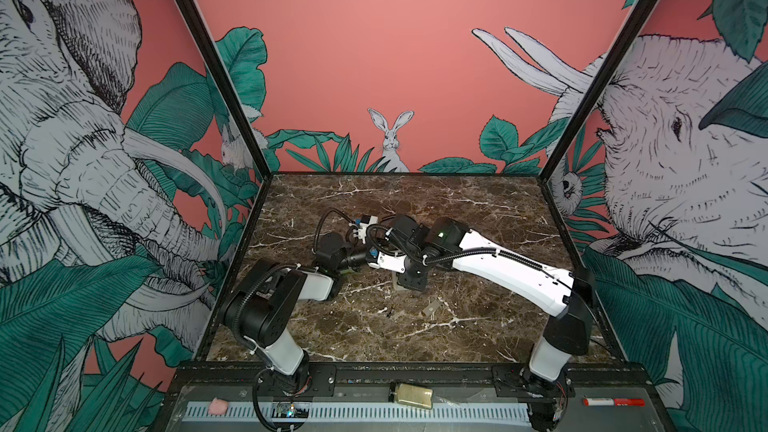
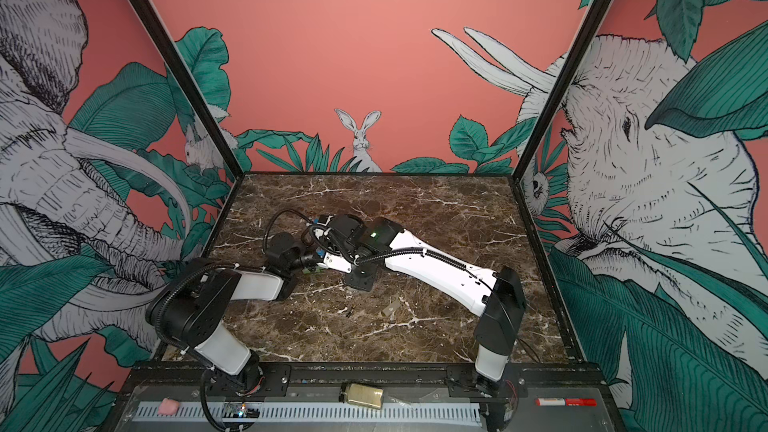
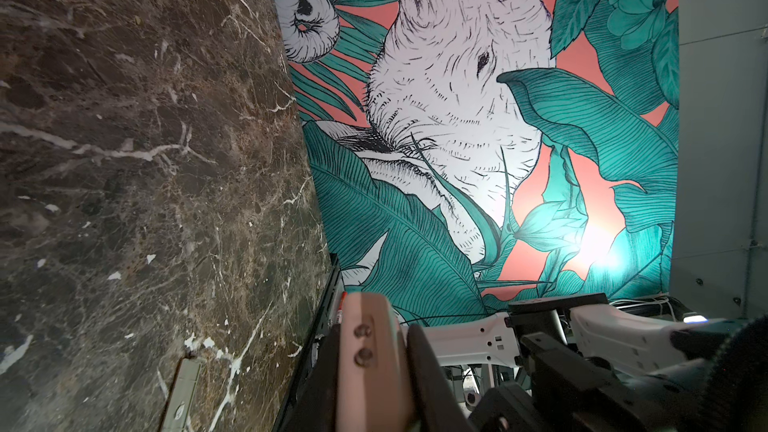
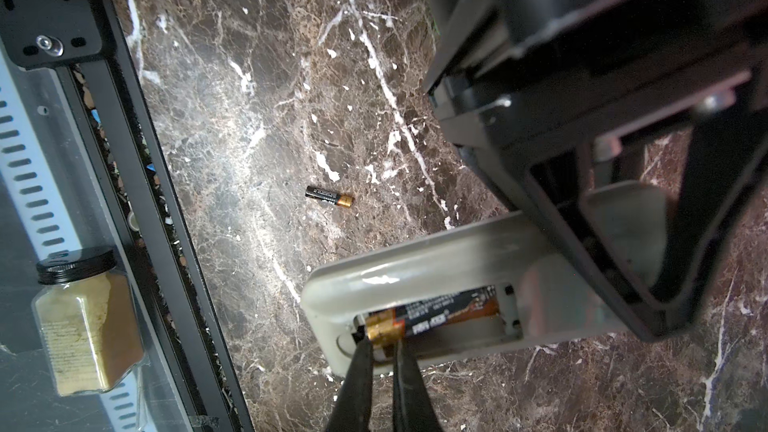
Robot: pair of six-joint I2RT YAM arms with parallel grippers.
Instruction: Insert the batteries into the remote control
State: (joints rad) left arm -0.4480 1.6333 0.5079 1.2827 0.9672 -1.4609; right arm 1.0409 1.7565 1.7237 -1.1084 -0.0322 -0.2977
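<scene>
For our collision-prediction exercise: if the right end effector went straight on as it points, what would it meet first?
Most likely the battery, whose brassy end the right end effector's fingertips are at, in the recess of the remote control.

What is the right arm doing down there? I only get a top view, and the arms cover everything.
Observer: In the right wrist view, the right gripper has its nearly closed fingertips at the brassy end of a battery lying in the open recess of the remote control.
Operator: Where is the second one?
Observer: The other battery lies loose on the marble table, apart from the remote control.
Operator: Is its slot free?
Observer: It looks so: the space beside the seated battery seems empty.
</scene>
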